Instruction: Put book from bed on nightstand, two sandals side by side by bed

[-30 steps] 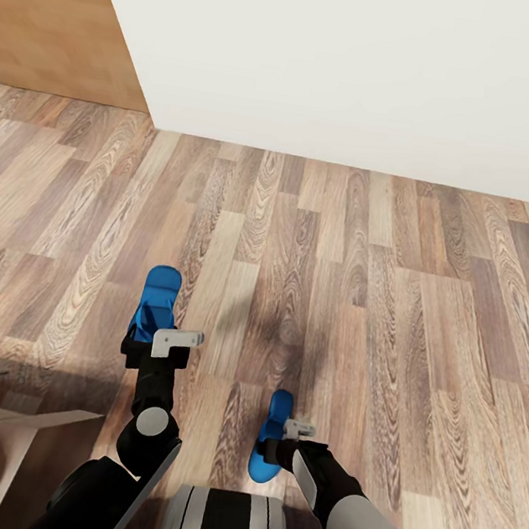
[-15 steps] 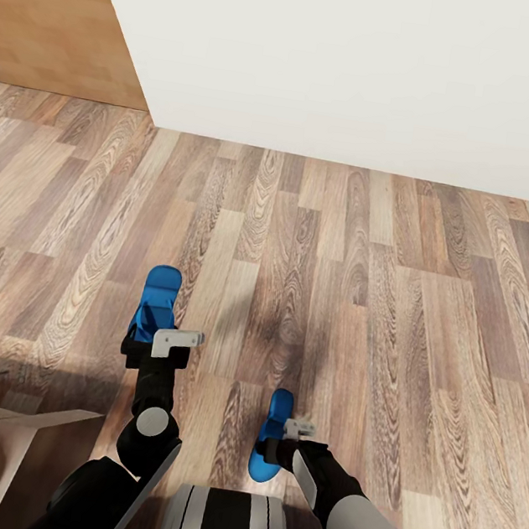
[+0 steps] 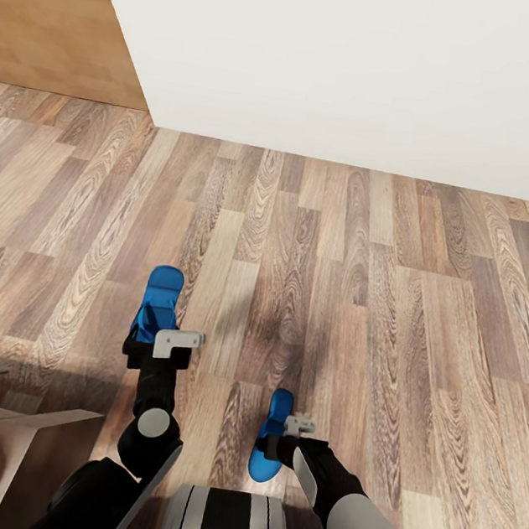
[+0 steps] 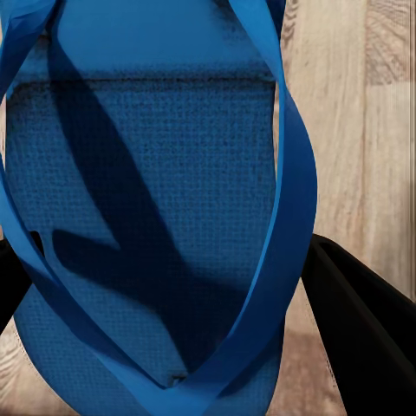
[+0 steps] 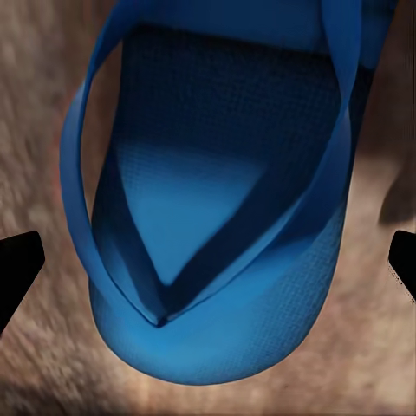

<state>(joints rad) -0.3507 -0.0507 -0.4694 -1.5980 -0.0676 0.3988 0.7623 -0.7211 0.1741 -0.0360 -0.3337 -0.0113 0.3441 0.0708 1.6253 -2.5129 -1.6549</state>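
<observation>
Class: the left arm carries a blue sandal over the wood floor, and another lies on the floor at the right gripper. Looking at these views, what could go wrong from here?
1. In the right wrist view the fingers stand wide of the right sandal, so it is not held and would stay on the floor if the arm rose.
2. The left sandal hangs further forward than the right one, so the pair may end up staggered rather than side by side.

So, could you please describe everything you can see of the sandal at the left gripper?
The left sandal is a flat, bright blue flip-flop with a finely textured footbed and a smooth Y-shaped strap, foam-like in look. In the head view it points away from the robot over the wood-plank floor, its near end hidden behind the left gripper. A dark finger sits beside its edge; the sandal is gripped and held clear of the floor.
</observation>
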